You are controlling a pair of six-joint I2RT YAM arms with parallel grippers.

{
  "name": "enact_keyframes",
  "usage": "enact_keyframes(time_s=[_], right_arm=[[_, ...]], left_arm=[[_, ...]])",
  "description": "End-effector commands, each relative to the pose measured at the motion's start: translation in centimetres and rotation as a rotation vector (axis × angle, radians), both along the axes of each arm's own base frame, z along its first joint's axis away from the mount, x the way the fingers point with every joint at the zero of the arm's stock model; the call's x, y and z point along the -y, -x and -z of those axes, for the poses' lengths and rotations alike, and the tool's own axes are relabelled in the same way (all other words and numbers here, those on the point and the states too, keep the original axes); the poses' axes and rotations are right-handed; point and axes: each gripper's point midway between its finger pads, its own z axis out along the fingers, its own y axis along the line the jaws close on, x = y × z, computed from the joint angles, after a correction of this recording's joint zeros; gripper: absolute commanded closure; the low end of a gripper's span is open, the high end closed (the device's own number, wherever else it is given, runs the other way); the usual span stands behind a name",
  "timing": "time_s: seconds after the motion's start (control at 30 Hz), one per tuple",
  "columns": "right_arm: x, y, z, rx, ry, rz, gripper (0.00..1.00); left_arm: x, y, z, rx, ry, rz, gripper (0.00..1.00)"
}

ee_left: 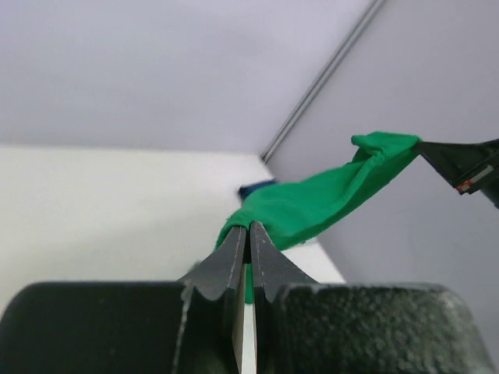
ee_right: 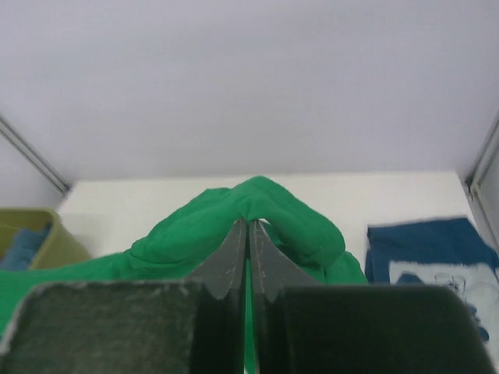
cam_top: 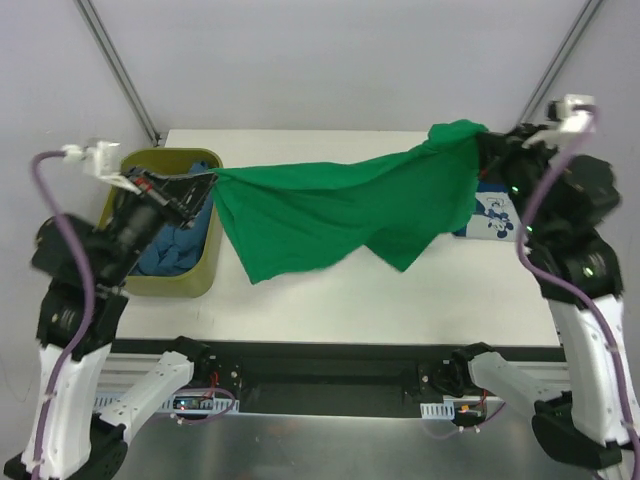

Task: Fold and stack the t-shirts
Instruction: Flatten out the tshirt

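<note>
From above, the green t-shirt (cam_top: 340, 215) hangs stretched over the table (cam_top: 300, 300) between the two arms. The left gripper (cam_top: 207, 177) pinches one end by the rim of the olive tub (cam_top: 175, 285). The right gripper (cam_top: 482, 140) pinches the other end, with a navy t-shirt (cam_top: 495, 215) lying flat below its fingers.

At the left wrist, the fingers are pressed together on green cloth that runs on from their tips.

At the right wrist, the fingers are clamped on a bunched green fold, with the navy shirt to their right.

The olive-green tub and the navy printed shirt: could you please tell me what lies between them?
In the top view, the green t-shirt spans that stretch, held between the left gripper and right gripper.
</note>
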Motion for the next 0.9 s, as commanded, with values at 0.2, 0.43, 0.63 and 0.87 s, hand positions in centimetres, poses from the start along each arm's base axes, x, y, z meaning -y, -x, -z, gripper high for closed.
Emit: enact_keyframes(time_s=[0.2,0.43,0.63,0.87], right_arm=[[2.0,17.6,-15.0,0.472,-0.068,-0.222,1.00],[3.8,20.8,-17.8,0.588,-0.053,-0.180,0.99],[4.2,11.7,-14.6,0.409,0.028,0.001,0.99],[3.9,-7.4,0.9,-0.045,0.256,0.275,0.94]], left_arm=[[-1.8,13.4,-11.3,0.393,0.100,0.168,1.00],[-2.1,14.9,-12.7,0.438,0.108,0.183,1.00],[-1.9,5.4,-8.5,0.244,0.066,0.000,1.00],[-2.4,-13.1,6.9,-0.222,-0.165,-0.371,1.00]])
